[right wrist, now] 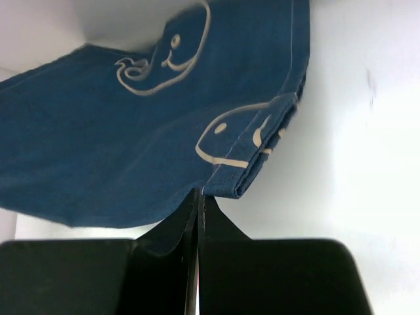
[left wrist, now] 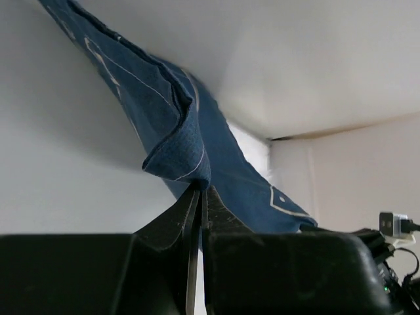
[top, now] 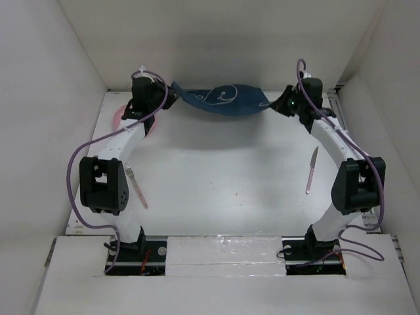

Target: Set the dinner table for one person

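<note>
Placemat (top: 220, 100), blue, slung sagging near the dinner table's (top: 223, 197) far edge, left gripper (left wrist: 199, 190) and right gripper (right wrist: 199, 195) each pinched closed on one end; best drawn taut, lowered level between fork (top: 136, 186) and knife (top: 312, 169).

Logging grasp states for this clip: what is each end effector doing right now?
Left end effector: closed on one corner of the blue whale-print placemat.
Right end effector: closed on the placemat's other corner.
</note>
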